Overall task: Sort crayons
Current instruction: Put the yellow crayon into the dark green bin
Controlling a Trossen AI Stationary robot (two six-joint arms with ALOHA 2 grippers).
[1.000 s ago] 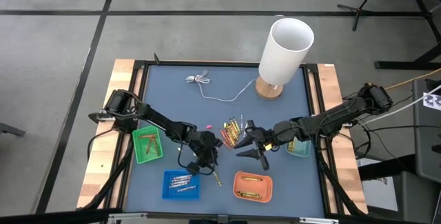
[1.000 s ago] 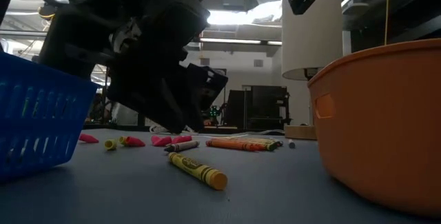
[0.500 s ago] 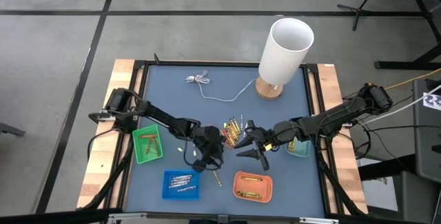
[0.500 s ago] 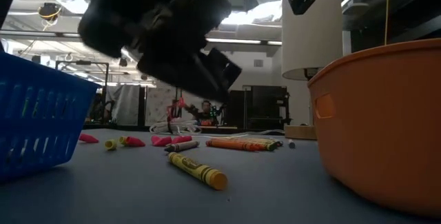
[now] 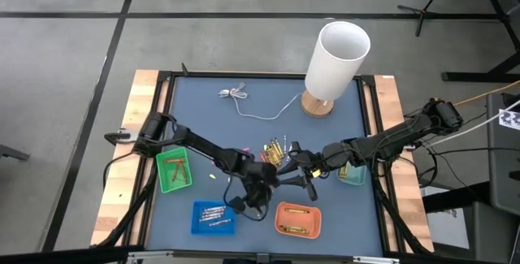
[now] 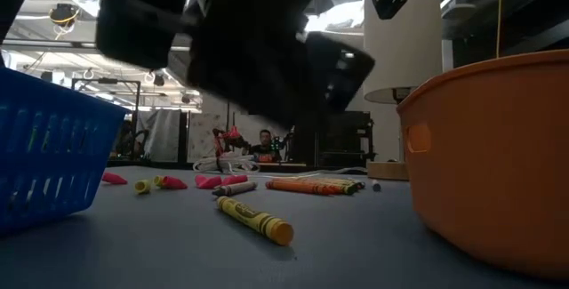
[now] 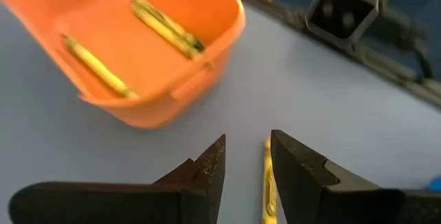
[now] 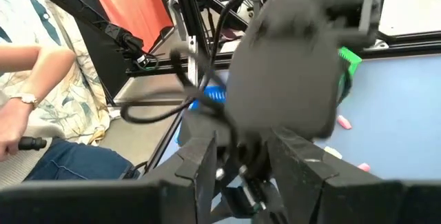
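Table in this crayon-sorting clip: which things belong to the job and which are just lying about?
Job: loose crayons, yellow crayon, orange tray, blue tray, green tray, teal tray.
Lying about: white lamp, white cable.

You find no text you can read anywhere: the yellow crayon (image 6: pixel 256 220) lying nearest in the low view carries dark marks on its wrapper, but they are too small for you to make out, and no tray, arm or fixture shows a legible label or number.
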